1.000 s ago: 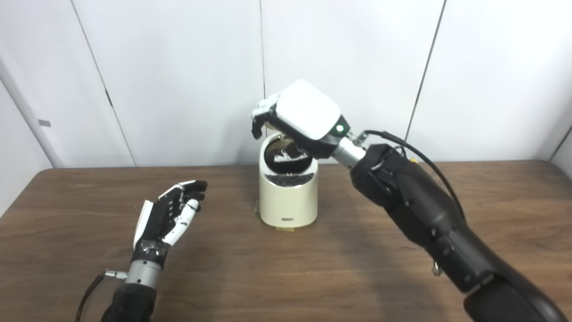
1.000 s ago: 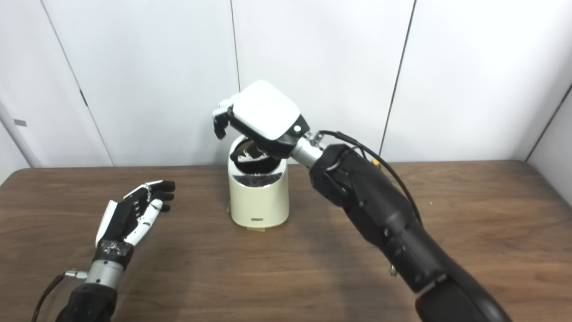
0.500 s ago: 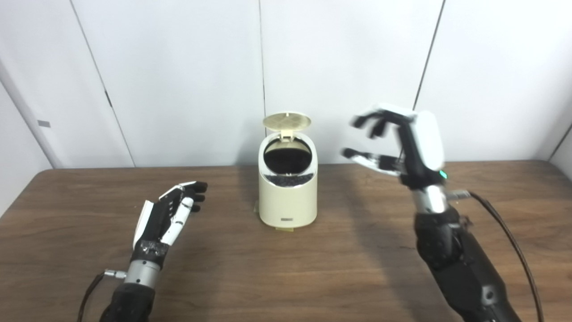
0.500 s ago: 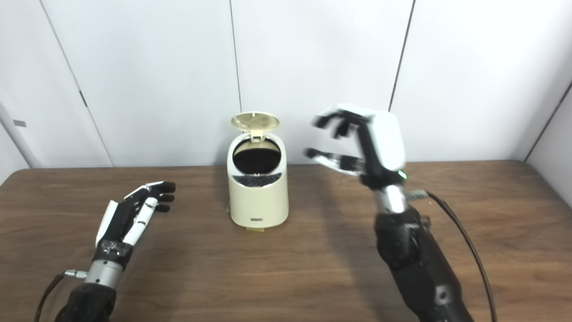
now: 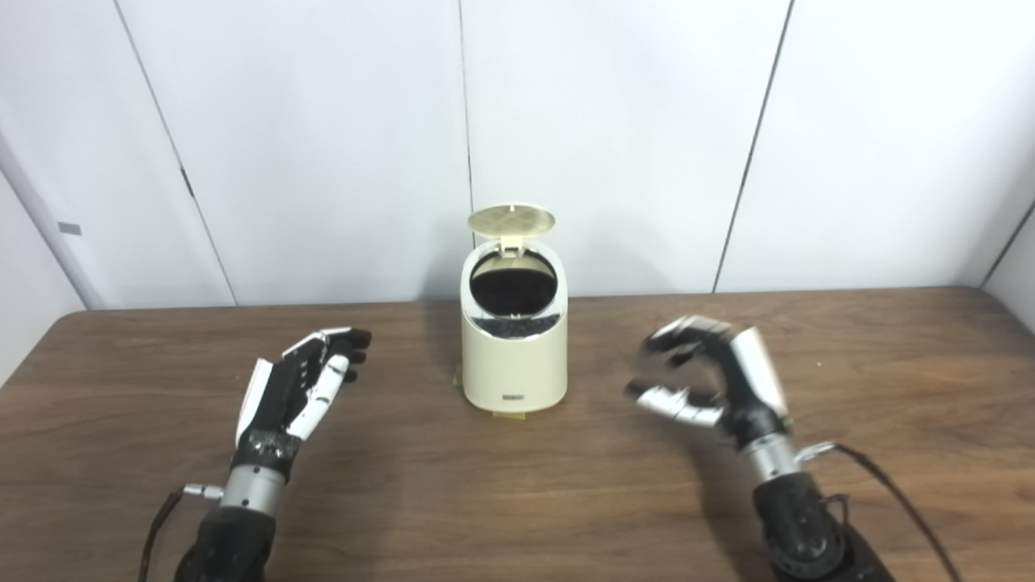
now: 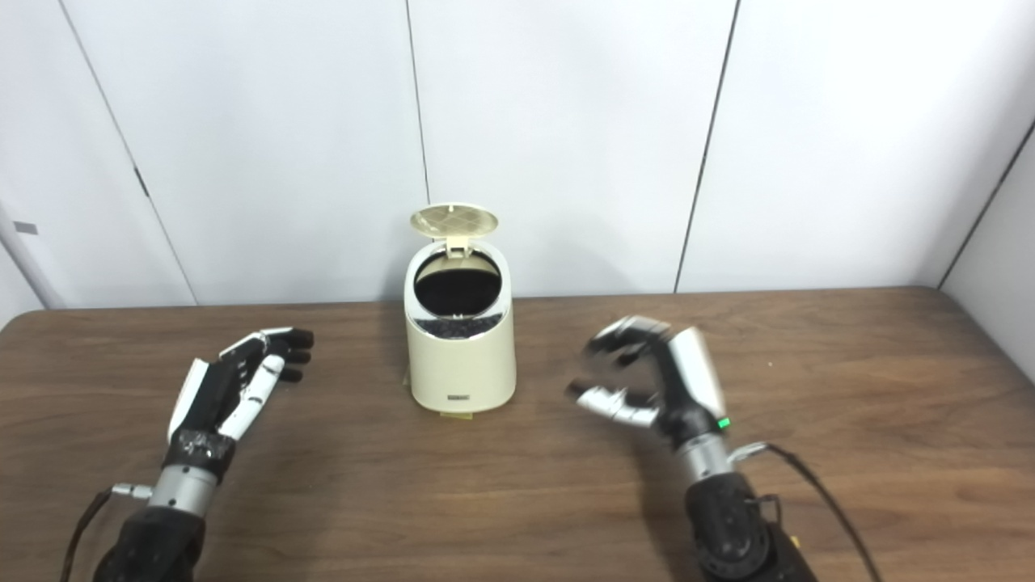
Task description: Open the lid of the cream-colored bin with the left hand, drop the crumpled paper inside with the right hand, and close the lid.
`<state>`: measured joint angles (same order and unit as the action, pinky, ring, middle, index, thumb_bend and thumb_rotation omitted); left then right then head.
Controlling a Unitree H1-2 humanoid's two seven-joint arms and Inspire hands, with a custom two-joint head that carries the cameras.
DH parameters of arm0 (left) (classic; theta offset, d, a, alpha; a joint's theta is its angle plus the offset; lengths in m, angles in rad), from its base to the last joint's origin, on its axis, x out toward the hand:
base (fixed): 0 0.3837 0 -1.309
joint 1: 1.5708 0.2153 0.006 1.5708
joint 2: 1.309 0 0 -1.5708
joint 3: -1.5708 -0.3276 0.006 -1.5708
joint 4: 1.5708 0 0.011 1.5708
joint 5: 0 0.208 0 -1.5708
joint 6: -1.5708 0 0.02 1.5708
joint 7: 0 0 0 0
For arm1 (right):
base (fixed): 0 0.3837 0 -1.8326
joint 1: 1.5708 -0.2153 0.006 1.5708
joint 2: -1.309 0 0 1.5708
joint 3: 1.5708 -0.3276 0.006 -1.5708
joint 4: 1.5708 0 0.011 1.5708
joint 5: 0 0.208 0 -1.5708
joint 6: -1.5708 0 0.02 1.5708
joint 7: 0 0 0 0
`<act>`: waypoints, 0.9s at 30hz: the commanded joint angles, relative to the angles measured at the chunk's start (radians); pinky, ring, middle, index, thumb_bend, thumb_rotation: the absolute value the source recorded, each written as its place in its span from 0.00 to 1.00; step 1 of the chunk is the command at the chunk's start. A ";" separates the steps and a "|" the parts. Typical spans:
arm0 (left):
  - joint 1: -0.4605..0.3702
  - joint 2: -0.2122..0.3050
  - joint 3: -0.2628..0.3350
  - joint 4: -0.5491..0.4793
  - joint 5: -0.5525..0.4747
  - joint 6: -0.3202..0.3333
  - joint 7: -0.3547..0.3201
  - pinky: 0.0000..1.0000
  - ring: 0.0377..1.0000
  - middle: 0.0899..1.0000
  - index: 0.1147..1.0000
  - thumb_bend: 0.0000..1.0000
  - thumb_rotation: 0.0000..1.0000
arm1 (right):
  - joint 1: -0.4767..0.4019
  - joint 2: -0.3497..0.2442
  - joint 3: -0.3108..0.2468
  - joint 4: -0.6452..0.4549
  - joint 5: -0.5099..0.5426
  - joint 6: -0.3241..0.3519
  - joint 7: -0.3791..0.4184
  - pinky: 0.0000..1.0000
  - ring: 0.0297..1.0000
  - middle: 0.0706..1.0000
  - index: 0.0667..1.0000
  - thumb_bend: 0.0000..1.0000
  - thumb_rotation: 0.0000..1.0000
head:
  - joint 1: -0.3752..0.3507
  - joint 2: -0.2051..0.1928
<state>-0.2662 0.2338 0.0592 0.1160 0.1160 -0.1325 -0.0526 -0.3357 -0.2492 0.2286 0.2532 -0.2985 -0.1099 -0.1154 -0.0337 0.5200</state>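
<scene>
The cream-colored bin (image 5: 513,360) stands at the middle back of the wooden table (image 5: 517,501). Its round lid (image 5: 512,219) is swung up on the rear hinge, showing a dark inside. No crumpled paper shows anywhere; the bin's depth is too dark to read. My left hand (image 5: 297,386) hovers low left of the bin, fingers apart and empty. My right hand (image 5: 716,378) is right of the bin, a little blurred, fingers curled apart with nothing in them.
White wall panels (image 5: 323,145) rise straight behind the table's back edge. A black cable (image 5: 897,501) trails from my right wrist over the table. Only the bin and my hands show on the table.
My right hand left the bin's opening, swung out to the right and came down near the table. The lid stays up. The left hand has barely moved; the camera shifted slightly.
</scene>
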 commanded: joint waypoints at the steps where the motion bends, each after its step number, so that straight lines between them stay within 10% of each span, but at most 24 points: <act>1: -0.094 0.046 0.000 -0.043 0.045 -0.045 0.016 0.65 0.71 0.71 0.68 0.33 0.73 | -0.052 -0.031 -0.011 -0.036 -0.004 0.010 0.048 0.68 0.81 0.89 0.89 0.47 0.62 | 0.003 0.002; 14: -0.505 0.188 -0.163 -0.133 0.273 0.333 -0.179 0.87 0.87 0.82 0.78 0.67 1.00 | -0.048 -0.027 -0.003 -0.034 -0.052 0.030 0.159 0.93 0.99 1.00 0.99 0.49 0.73 | 0.000 0.003; 27: -0.758 0.124 -0.312 -0.036 0.436 0.430 -0.213 0.82 0.83 0.80 0.75 0.74 1.00 | -0.044 -0.027 -0.011 -0.039 -0.063 0.026 0.179 0.93 1.00 1.00 1.00 0.50 0.80 | 0.005 0.009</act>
<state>-0.9624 0.3687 -0.2492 0.0899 0.5238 0.2955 -0.2954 -0.3545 -0.2697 0.2265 0.2382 -0.3588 -0.0823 0.0565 -0.0276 0.5277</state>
